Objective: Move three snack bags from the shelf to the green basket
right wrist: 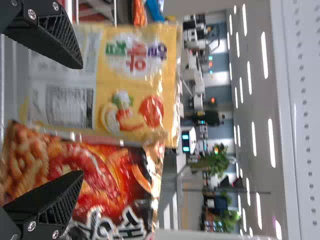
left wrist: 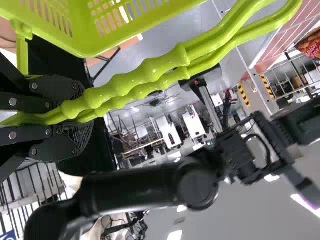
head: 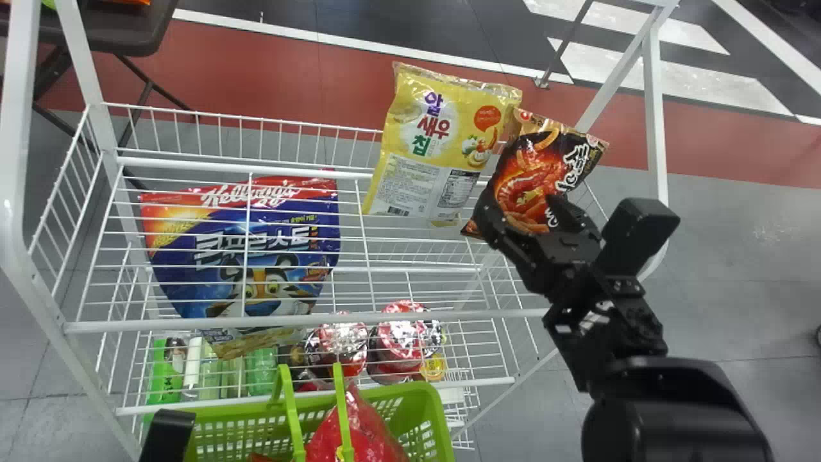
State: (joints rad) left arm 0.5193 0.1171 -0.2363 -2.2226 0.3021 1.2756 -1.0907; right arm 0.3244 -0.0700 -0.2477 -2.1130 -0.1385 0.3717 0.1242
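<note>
At the far left, a dark tabletop (head: 96,29) shows beyond the white wire rack (head: 308,319). Below it in the head view, a black part of the left arm (head: 168,436) comes in at the bottom edge, just beside the green basket (head: 431,410). The left hand (left wrist: 82,116) is pressed together on the basket's two green handles (left wrist: 150,75), pinching them side by side.

Next come the blue bag (head: 211,276), seen behind the rack's wires, and some green bottles (head: 261,372) lower down. The basket is in front of the rack, with a shiny red bag (head: 365,430) in it, partly behind one handle. Just above the basket's rim in the head view is a group of lidded cups (head: 403,337).

Right of these, the yellow bag (head: 410,173) stands at the rear of the rack's upper shelf, tilted a little. The black and orange bag (head: 532,173) is beside it, tilted more, and overlaps its edge in the right wrist view. At the far right is the right hand (head: 523,218), in front of that bag's lower part. Its fingers (right wrist: 55,200) are spread well apart, one of them in front of the black and orange bag.
</note>
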